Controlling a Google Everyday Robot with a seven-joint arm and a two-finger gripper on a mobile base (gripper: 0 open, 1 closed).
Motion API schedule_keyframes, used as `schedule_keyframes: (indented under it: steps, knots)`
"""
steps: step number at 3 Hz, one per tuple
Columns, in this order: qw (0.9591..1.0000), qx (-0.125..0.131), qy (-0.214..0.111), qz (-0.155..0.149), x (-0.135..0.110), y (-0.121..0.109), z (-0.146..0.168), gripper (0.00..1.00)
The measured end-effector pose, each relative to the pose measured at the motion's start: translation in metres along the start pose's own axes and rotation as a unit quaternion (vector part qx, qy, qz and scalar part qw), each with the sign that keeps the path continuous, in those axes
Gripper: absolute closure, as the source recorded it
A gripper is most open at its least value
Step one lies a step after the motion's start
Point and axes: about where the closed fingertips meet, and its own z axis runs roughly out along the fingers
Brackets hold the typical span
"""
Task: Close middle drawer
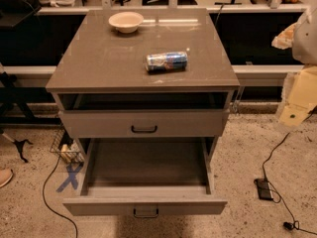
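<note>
While the middle drawer (146, 165) stands pulled far out of the cabinet (64, 81) toward the camera, its grey-taupe front lies low in the camera view, w/ a small dark bar handle (146, 212) centred on it. It is wide and shallow; both side walls and a plain dark inner floor show from above. Its back end sits under the top drawer (99, 124), whose taller front is near flush w/ the cabinet, a dark gap above it and a dark handle (144, 129) at centre. Whatever lies below the middle drawer is hidden by it.

On the cabinet's top, a pale bowl (126, 21) sits upright near the back edge. A blue-and-white can (167, 61) lies on its side nearer the front, R of centre, well apart from the bowl.

At the R edge, a cream blocky shape is prob. the gripper (297, 103), partly cut off by the picture's edge. It hangs beside the cabinet's R side higher than the cabinet's top, apart from both drawers; whether it is open or shut cannot be told.

On the speckled floor (237, 152), L of the middle drawer: a wire basket (67, 150) by the cabinet's corner, a blue X tape mark (69, 177), and a shoe tip (5, 176) at the far L edge. R of the drawer, a black cable (277, 155) runs to a small black box (263, 188).
</note>
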Motion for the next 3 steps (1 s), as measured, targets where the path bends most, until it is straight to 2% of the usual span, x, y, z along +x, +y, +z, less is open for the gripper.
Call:
schedule_keyframes:
  steps: [1, 2, 3]
  knots:
    - [1.0000, 0.000, 0.000, 0.000, 0.000, 0.000, 0.000, 0.00]
    - [0.9999, 0.000, -0.015, 0.009, 0.000, -0.001, -0.001, 0.00]
    - [0.9941, -0.059, -0.051, 0.076, 0.007, 0.012, 0.050, 0.00]
